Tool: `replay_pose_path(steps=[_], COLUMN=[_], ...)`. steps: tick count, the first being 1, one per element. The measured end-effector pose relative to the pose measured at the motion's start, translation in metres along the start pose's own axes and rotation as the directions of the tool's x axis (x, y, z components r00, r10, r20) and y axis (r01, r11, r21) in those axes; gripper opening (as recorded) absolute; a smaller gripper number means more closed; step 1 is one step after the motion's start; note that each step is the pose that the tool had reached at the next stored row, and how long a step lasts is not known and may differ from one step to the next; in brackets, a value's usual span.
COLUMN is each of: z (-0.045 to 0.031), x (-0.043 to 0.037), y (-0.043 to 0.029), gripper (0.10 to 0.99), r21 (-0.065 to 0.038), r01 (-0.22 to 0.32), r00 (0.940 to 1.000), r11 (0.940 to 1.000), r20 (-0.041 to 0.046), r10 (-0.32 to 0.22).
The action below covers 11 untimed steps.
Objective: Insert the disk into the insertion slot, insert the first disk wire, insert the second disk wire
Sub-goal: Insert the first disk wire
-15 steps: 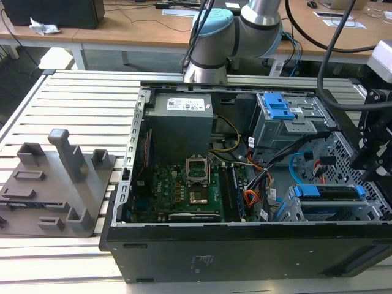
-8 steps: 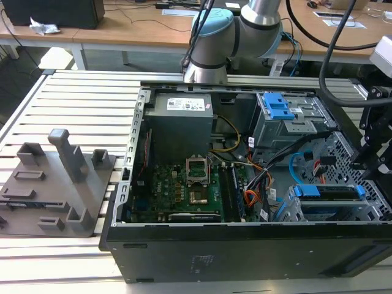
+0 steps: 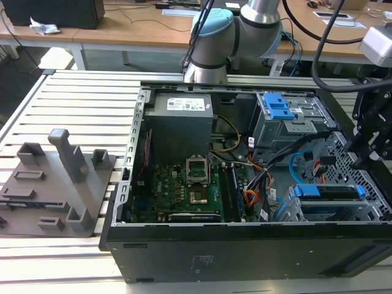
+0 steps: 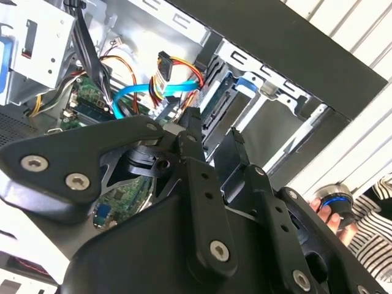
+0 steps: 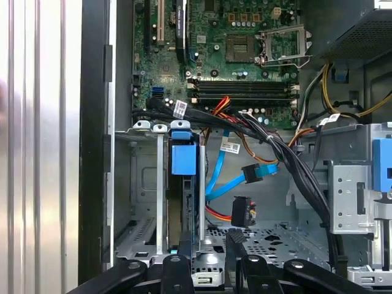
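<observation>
No print on the power supply label [image 3: 188,105] is legible.

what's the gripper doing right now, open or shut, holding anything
gripper: open, holding nothing, close to the disk.

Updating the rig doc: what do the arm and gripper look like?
The arm has silver-grey tubes and light blue joint caps, with black cables looping beside it. The gripper is matt black, its linkage fingers pinned with silver screw heads.

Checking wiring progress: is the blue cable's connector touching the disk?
Apart. In the first wrist view the blue cable's connector hangs loose, a clear gap from the disk.
</observation>
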State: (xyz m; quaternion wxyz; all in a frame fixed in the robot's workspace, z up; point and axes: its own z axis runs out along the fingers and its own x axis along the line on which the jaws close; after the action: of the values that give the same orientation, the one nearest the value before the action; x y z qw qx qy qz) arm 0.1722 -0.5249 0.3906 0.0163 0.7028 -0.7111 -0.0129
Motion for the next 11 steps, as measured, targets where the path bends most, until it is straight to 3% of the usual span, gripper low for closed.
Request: replay_pose_path(steps=[8, 11], z=[0.0004, 0.0057], x=[-0.0095, -0.0098], y=[0.0001, -0.0001], gripper=[0.361, 0.361], r21=[0.000, 0.000], r01=[0.000, 0.000], r00=[1.0000, 1.0000], r11=[1.0000, 1.0000], r20=[-0.0002, 0.0000], r10=[0.000, 0.000])
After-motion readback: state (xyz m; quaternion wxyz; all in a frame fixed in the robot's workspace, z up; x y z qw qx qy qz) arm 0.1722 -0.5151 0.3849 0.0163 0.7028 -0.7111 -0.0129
